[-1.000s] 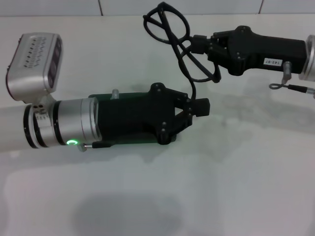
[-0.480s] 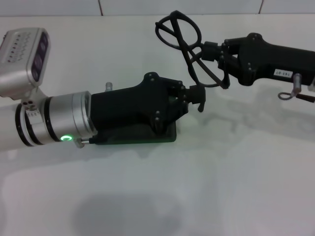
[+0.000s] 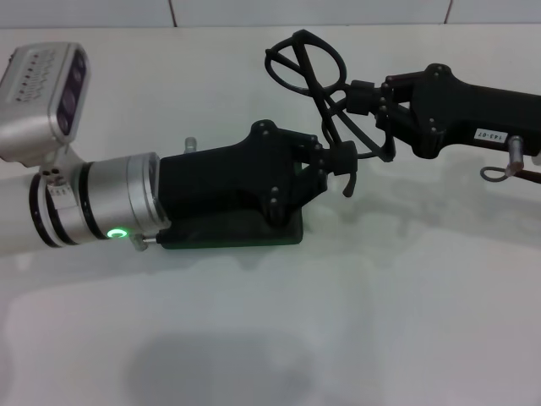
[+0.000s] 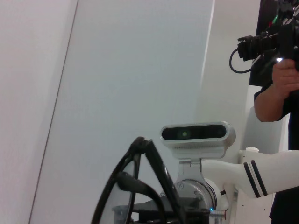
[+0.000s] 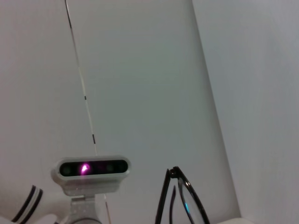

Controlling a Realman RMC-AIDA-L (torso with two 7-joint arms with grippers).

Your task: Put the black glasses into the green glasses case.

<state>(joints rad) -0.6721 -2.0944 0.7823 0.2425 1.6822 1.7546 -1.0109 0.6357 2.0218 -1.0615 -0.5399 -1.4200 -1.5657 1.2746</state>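
glasses: thin black frame, pinched by right gripper, upper centre | left gripper: jaws closed on temple tip, over green case | white table, white wall

A plain white table fills the head view, glossy enough to carry soft grey shadows, the broadest near six o'clock. At twelve o'clock it meets a pale tiled wall with thin dark seams. The left wrist view shows smooth white wall panels meeting along straight seams.

head view downward, wrist views upward
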